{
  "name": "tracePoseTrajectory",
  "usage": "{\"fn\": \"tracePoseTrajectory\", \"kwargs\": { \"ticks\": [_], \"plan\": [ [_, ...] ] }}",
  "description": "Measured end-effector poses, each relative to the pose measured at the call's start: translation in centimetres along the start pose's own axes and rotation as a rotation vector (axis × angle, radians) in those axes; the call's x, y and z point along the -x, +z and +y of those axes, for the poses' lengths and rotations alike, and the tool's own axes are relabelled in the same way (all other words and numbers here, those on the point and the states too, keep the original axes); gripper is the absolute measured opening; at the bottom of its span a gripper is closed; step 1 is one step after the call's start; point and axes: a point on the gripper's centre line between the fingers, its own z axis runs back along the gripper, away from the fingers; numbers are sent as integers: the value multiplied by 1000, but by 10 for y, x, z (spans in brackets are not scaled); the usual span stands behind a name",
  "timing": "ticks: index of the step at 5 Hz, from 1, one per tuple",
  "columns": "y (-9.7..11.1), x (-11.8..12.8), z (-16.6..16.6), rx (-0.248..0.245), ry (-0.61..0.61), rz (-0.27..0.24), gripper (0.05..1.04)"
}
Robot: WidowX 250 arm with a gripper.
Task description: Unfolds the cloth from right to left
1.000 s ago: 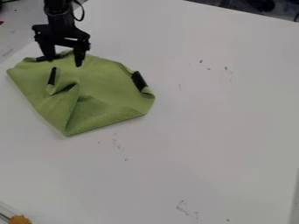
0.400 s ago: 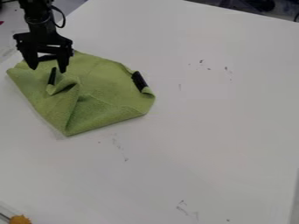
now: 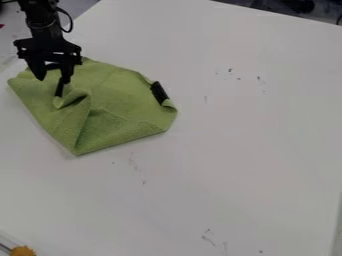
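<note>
Gripper fingers: set wide, pointing down, nothing held; gripper (image 3: pixel 53 79) over the cloth's upper-left part in the view. Raised fold (image 3: pixel 72 98): just below and right of the fingertips. Black strip (image 3: pixel 59 90) on the fold: long axis near upright in the view, upper end at the right-hand fingertip; contact cannot be confirmed. Green cloth (image 3: pixel 120 97): soft, finely textured, creased, roughly five-sided, on a smooth white tabletop (image 3: pixel 234 160).

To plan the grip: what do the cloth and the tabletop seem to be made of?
The cloth looks like soft, matt textile, perhaps microfibre: it creases loosely. The tabletop looks smooth and hard, perhaps laminate or painted board: an even white face.
</note>
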Motion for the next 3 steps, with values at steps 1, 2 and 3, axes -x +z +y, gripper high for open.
{"fn": "tracePoseTrajectory", "kwargs": {
  "ticks": [1, 2, 3],
  "plan": [
    [-7, 2, -2, 7, -3, 19, 416],
    [-6, -2, -4, 16, -9, 19, 522],
    [-1, -7, -3, -5, -21, 20, 820]
  ]
}}
